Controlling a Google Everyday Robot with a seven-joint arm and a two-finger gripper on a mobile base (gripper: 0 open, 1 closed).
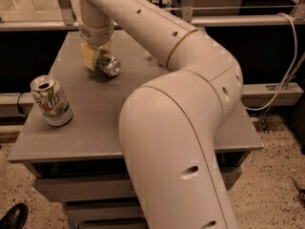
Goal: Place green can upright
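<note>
**Green can: on its side, gripper on top of it**

We see the green can point(108, 64) lying on its side on the grey table point(95, 128), in the far left part of the top and in from the edges. The body is dark green metallic with pale markings, and we can't read the lettering. One silver end faces us, turned toward the near right and catching the light. The other end is hidden. The long axis runs roughly from far left to near right. We can't tell whether it rests fully on the surface or is slightly lifted. The gripper point(97, 54) sits right over it, covering the far half. The can is not upright.
</note>
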